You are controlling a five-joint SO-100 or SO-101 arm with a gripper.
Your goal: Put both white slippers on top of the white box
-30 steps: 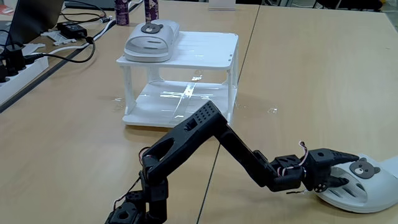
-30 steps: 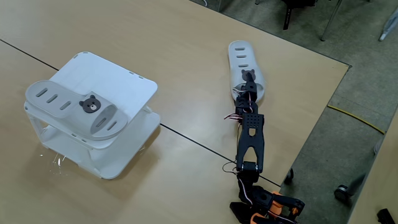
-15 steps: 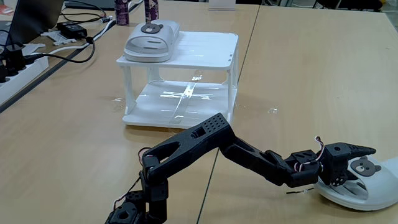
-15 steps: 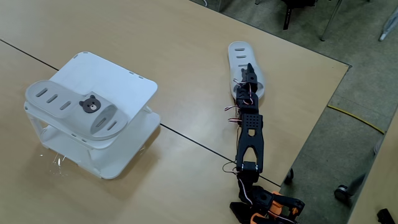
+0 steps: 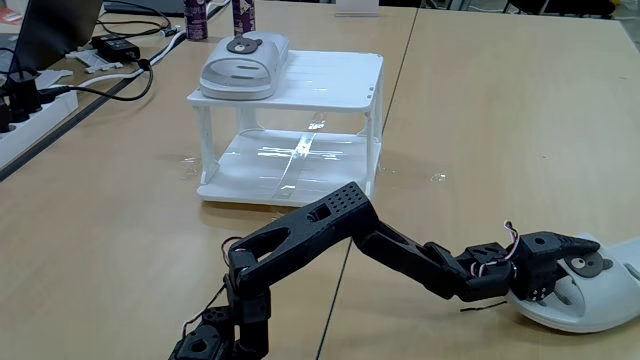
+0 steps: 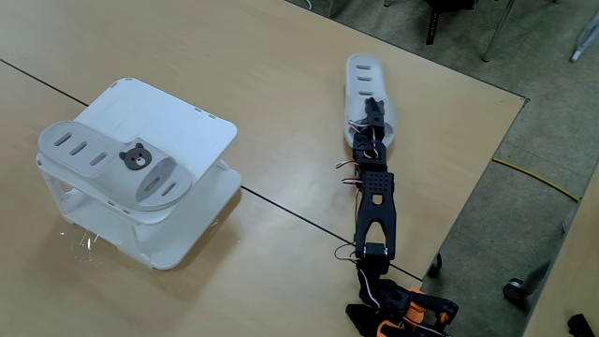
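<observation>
The arm lies stretched out low over the bench, and the pincer sits at the near end of the second slipper, over its strap. The slipper's long axis runs on in line with the arm, its far end pointing straight away from the pincer. The pincer is clenched on the strap. The white box stands well apart, back toward the arm's base and to the side, with the first slipper already resting on top.
</observation>
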